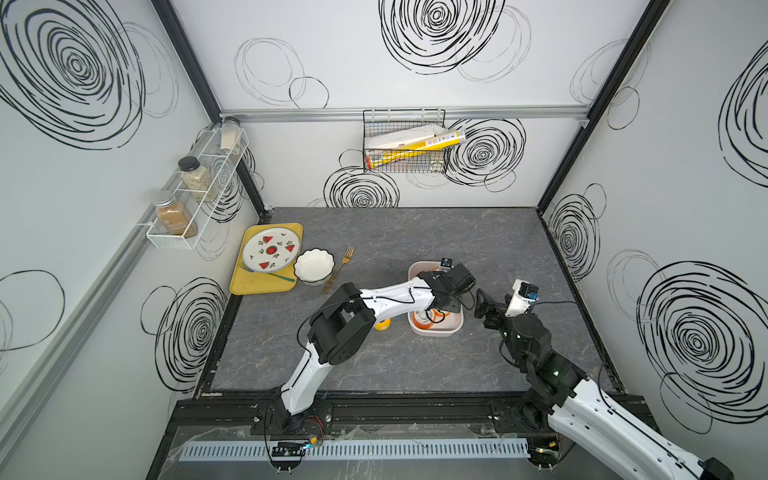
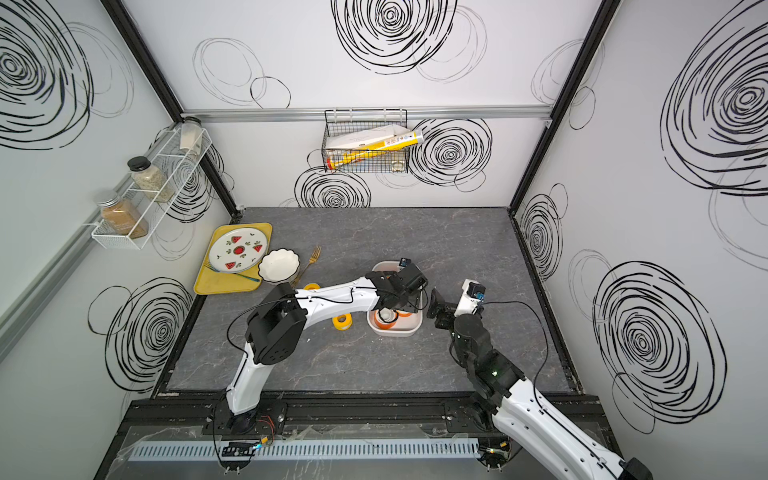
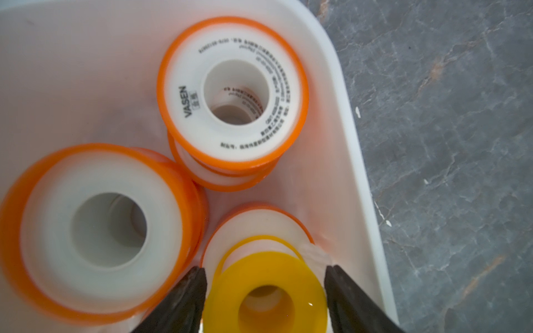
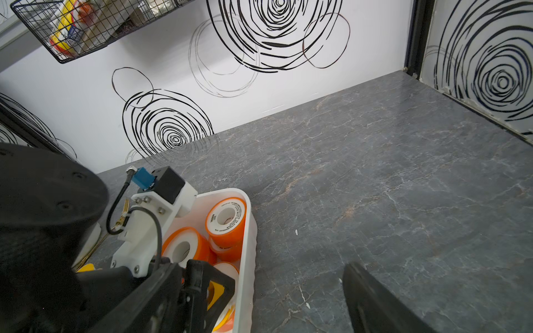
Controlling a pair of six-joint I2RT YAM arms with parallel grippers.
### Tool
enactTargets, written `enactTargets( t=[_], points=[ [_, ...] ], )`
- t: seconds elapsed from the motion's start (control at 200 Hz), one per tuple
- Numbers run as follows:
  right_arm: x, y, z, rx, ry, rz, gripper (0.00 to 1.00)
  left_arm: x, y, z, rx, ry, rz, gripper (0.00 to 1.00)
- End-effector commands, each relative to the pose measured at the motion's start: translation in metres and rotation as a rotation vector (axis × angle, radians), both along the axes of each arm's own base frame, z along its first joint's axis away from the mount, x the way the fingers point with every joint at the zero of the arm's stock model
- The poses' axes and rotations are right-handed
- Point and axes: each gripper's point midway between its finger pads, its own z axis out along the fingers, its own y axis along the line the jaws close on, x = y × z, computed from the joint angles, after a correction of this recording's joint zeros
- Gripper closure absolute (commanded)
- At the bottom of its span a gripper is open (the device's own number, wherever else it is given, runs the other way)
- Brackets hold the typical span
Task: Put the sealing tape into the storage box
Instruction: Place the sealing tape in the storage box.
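Note:
The white storage box [image 1: 436, 332] [image 2: 395, 331] sits mid-table. My left gripper [image 3: 265, 276] [image 1: 444, 307] reaches down into it, open. Its fingers stand close on either side of a yellow-flanged sealing tape spool [image 3: 266, 294], which lies on an orange spool [image 3: 259, 225]. Other orange spools [image 3: 232, 89] [image 4: 226, 219] lie stacked in the box. One yellow spool [image 1: 382, 325] [image 2: 343, 322] sits on the table left of the box, and another spool's rim [image 2: 311, 286] shows behind the left arm. My right gripper [image 4: 261, 268] [image 1: 484, 303] hovers open and empty just right of the box.
At the back left are a yellow tray [image 1: 257, 286] bearing a watermelon plate [image 1: 271, 251], a white scalloped bowl [image 1: 314, 266] and a gold fork [image 1: 338, 268]. A wire basket [image 1: 405, 141] hangs on the back wall. A spice rack [image 1: 195, 187] is fixed to the left wall.

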Motion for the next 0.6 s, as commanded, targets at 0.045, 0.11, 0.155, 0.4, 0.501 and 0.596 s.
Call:
enactTargets(
  t=[0.045, 0.11, 0.155, 0.4, 0.501, 0.596],
  points=[
    [0.000, -0.003, -0.005, -0.006, 0.010, -0.013, 0.08, -0.005, 0.004, 0.023, -0.028, -0.029, 0.010, 0.27],
    [0.000, -0.002, -0.005, -0.005, 0.009, -0.011, 0.08, -0.006, 0.005, 0.024, -0.029, -0.031, 0.012, 0.27],
    [0.000, -0.002, -0.005, -0.006, 0.009, -0.013, 0.08, -0.006, 0.006, 0.028, -0.034, -0.037, 0.013, 0.27],
    [0.000, -0.002, -0.006, -0.007, 0.011, -0.013, 0.08, -0.005, 0.010, 0.052, -0.058, -0.075, 0.016, 0.26],
    [0.000, -0.002, -0.006, -0.007, 0.010, -0.013, 0.08, -0.005, 0.017, 0.068, -0.062, -0.101, 0.022, 0.26],
    [0.000, -0.002, -0.006, -0.008, 0.010, -0.013, 0.08, -0.005, 0.030, 0.084, -0.061, -0.132, 0.037, 0.25]
  ],
)
